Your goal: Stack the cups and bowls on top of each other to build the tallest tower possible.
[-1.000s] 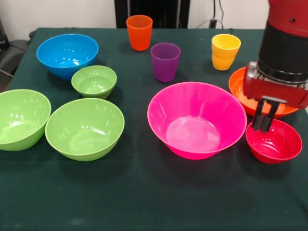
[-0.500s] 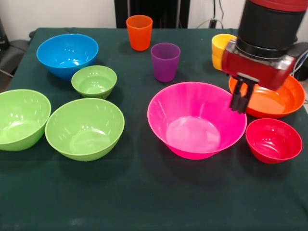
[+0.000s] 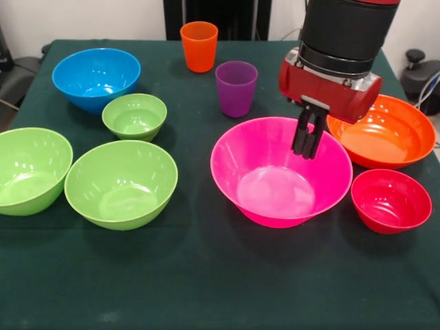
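the tool hangs over the far right inner wall of the pink bowl, its two dark fingers pressed together and holding nothing; judging by that, it is lining up on the rim of the widest bowl, the natural base for a tower. nothing is stacked yet: the red bowl and orange bowl sit just right of the pink one, three green bowls and the blue bowl stand apart on the left of the bench; the orange cup and purple cup stand upright at the back, mouths up, so most would need flipping to add height.
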Robot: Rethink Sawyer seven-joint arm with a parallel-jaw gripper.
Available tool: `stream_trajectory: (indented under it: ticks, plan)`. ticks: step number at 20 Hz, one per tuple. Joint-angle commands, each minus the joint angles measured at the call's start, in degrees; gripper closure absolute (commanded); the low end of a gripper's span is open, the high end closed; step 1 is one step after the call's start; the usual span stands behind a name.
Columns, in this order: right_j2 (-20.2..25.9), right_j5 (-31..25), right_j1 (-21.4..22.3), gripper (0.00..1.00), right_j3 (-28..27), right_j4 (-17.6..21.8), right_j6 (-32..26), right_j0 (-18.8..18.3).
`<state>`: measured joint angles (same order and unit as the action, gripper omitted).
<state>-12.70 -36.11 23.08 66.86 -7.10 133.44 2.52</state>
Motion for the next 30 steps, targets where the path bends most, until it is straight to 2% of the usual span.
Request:
stream_trajectory:
  ticks: [1,5,9,11,14,19,23,26,30]
  plan:
    - [2.4,2.2,-1.3,1.0,7.8,-0.4,10.1,2.5]
    - [1.4,2.5,-2.0,1.0,9.0,-4.0,15.4,3.8]
    - [-2.5,1.0,-2.8,1.0,8.9,-7.4,21.5,6.2]
    - [-2.4,0.9,-2.0,1.0,10.0,-7.7,19.5,6.2]
    - [-1.2,2.1,-1.3,1.0,10.7,-5.4,13.1,5.4]
    - [1.1,3.6,-0.7,1.0,11.0,-2.7,6.6,3.7]
    - [6.0,3.9,0.6,1.0,12.0,-0.1,-3.4,-0.1]
    - [7.5,4.3,1.1,1.0,11.8,2.2,-7.0,-1.2]
    - [10.7,0.8,1.5,1.0,10.9,5.2,-12.9,-3.2]
